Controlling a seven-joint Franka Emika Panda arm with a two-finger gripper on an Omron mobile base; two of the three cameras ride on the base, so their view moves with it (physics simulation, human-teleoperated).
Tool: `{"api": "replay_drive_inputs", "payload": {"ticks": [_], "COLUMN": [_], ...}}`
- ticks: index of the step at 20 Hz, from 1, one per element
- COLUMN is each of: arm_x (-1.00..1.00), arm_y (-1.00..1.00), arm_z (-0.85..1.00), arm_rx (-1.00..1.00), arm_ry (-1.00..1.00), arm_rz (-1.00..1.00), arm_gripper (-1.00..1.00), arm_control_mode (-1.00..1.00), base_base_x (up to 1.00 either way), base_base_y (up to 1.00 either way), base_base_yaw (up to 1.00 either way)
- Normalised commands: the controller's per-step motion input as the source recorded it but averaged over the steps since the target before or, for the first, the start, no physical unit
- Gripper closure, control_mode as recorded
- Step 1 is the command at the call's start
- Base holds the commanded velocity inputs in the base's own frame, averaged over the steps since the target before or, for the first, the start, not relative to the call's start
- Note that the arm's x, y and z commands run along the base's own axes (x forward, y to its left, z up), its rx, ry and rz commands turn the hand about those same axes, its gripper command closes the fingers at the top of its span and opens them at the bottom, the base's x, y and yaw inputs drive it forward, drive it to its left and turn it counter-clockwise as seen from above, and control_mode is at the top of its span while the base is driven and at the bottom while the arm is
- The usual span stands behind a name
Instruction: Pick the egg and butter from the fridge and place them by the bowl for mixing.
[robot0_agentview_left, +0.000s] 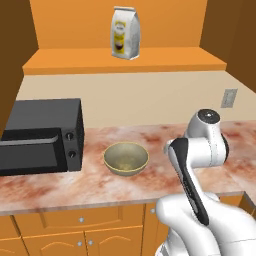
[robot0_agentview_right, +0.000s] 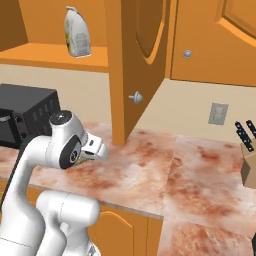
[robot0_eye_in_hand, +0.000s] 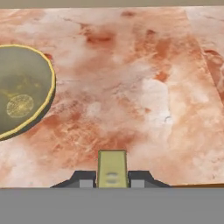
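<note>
Butter (robot0_eye_in_hand: 112, 168) is what you have clamped in the end effector (robot0_eye_in_hand: 112, 180): in the hand view the yellow-tan block stands upright between the two dark fingertips (robot0_eye_in_hand: 84, 179), which press on it from both sides. It hangs above bare marbled surface (robot0_eye_in_hand: 144, 87), to the right of the bowl (robot0_eye_in_hand: 19, 92) and apart from it, not touching.

Taking the bowl as your landmark in the left base view: to its left sits a black microwave (robot0_agentview_left: 42, 135) on the same reddish surface (robot0_agentview_left: 60, 185), near but not touching. The olive-yellow bowl (robot0_agentview_left: 125, 158) itself stands upright, and you can see its speckled tan inside. Above and behind it, a white bag with a yellow label (robot0_agentview_left: 125, 33) stands on an orange shelf (robot0_agentview_left: 125, 59). To the bowl's right the white arm (robot0_agentview_left: 200, 150) bends over the surface, and a grey wall outlet (robot0_agentview_left: 229, 98) sits on the cream wall further right. Orange cabinet doors with small round knobs (robot0_agentview_left: 80, 219) run below the bowl along the surface's front edge.

In the right base view the arm's wrist hides the bowl; the same bag (robot0_agentview_right: 76, 32) is at upper left, an open orange cabinet door (robot0_agentview_right: 137, 65) hangs right of it, and a knife block (robot0_agentview_right: 247, 155) stands at the far right edge.
</note>
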Motion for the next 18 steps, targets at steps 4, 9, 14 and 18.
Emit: {"api": "replay_drive_inputs", "payload": {"ticks": [4, 9, 14, 18], "arm_x": [0.77, 0.95, 0.98, 0.74], "arm_y": [-0.28, -0.16, 0.0, 0.0], "arm_z": [-0.29, -0.39, -0.46, -0.29], "arm_rx": [0.0, 0.0, 0.0, 0.0], "arm_ry": [0.0, 0.03, 0.03, 0.0], "arm_rz": [0.0, 0.0, 0.04, 0.07], "arm_gripper": [1.0, 1.0, 1.0, 1.0], "arm_control_mode": [-1.0, -1.0, -1.0, -1.0], "base_base_x": [0.0, 0.0, 0.0, 0.0], "base_base_y": [0.0, 0.0, 0.0, 0.0], "base_base_yaw": [0.0, 0.0, 0.0, 0.0]}}
